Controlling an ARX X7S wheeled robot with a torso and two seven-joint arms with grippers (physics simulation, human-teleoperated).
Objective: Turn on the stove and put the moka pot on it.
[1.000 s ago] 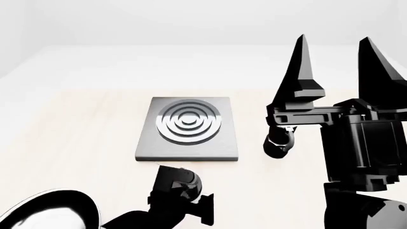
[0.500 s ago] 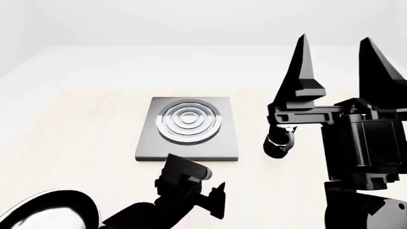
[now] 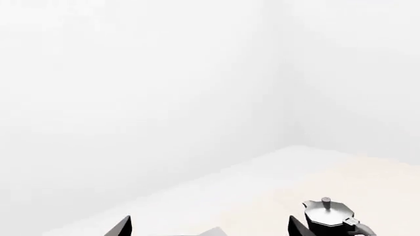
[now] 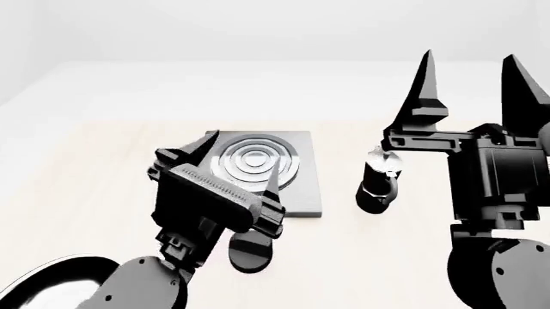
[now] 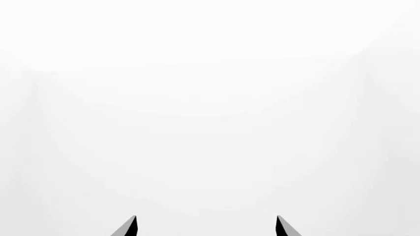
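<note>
In the head view the stove [image 4: 257, 168], a square dark-grey plate with raised silver rings, lies at the middle of the pale desk [image 4: 77, 167]. The left gripper [image 4: 239, 159] hangs over the plate's left and lower part, fingers spread wide and holding nothing; one fingertip [image 4: 206, 140] sits over the plate's upper left corner, the other over its lower middle. Just below the plate, at lower centre of the frame, a round black knob [image 4: 250, 250] lies on the desk, partly covered by the left arm.

The moka pot [image 4: 379, 182] stands upright on the desk right of the stove, clear of the plate, its silver lid above a black waisted body. In the left wrist view it [image 3: 329, 216] shows at the lower right edge, between bare desk and white wall.

The right gripper [image 4: 471, 84] fills the right side of the head view, raised, its two pointed fingers wide apart and empty; the pot is partly behind its left finger.

A frying pan [image 4: 47, 283] shows at the lower left corner.
</note>
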